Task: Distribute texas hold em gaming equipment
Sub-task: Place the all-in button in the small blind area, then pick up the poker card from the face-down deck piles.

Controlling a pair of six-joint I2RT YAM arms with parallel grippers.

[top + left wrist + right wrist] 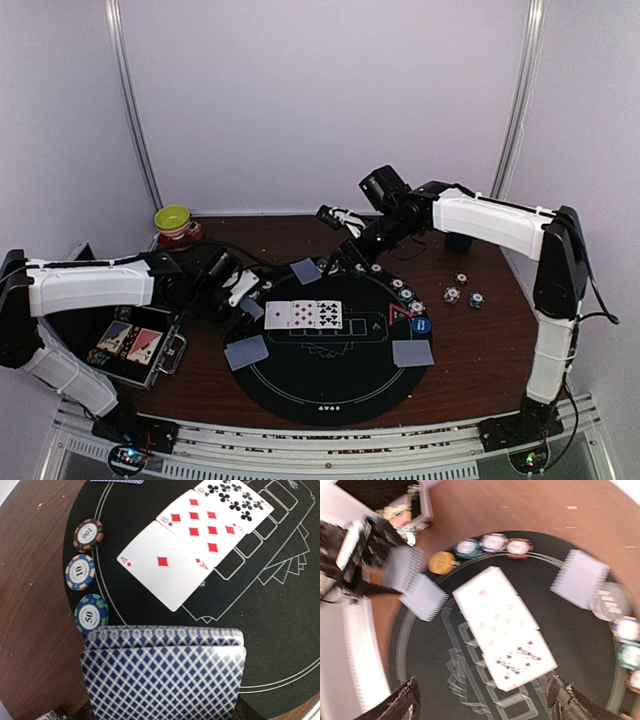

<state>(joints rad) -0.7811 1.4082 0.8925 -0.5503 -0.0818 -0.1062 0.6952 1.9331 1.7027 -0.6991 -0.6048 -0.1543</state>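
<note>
Over the round black mat point(330, 390), left end effector point(243, 303) pinches lattice-backed cards point(165, 680); right end effector point(485, 694) stands spread.

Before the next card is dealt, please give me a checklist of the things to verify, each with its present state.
1. Deck of blue diamond-patterned cards held in the left gripper: ok.
2. Right gripper open, nothing between its fingers: ok.
3. Three face-up cards (ace of diamonds, eight of diamonds, ten of clubs) lying in a row on the round black mat: ok.
4. Three striped round poker chips at the mat's edge, apart from the face-up cards: ok.
5. Number of cards remaining in the deck: cannot tell.
</note>
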